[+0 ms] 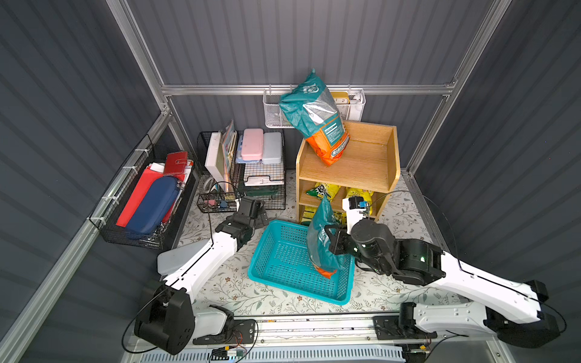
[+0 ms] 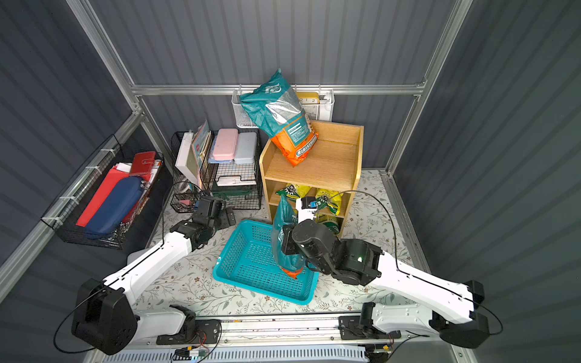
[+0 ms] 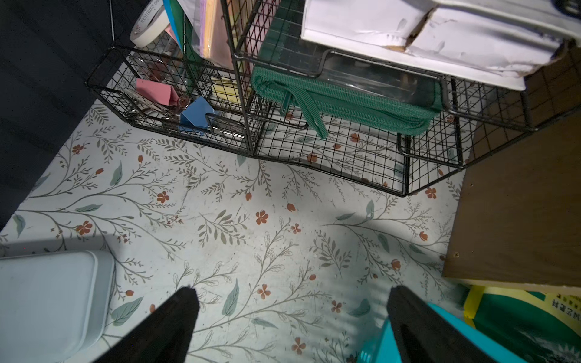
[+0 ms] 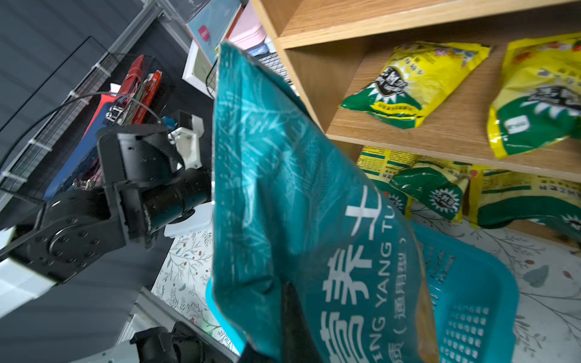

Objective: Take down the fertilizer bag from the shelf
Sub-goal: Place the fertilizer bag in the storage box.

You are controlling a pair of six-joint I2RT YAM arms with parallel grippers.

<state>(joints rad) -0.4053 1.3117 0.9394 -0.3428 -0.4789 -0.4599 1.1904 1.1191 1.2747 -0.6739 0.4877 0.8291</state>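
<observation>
R gripper [image 1: 332, 242] pinches bag [image 1: 318, 231], L gripper [image 3: 290, 294] splayed, empty; 2nd bag [image 1: 314, 113] only top views.

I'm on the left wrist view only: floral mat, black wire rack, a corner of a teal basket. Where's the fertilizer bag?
Observer: The right gripper is shut on a teal-and-orange bag, orange end down over the teal basket.
Operator: Anything on the shelf's top?
Observer: Yes, a second teal-and-orange bag stands tilted on the shelf, at its left side panel.
Operator: And the lower tiers?
Observer: Yellow-and-green bags lie there.
</observation>
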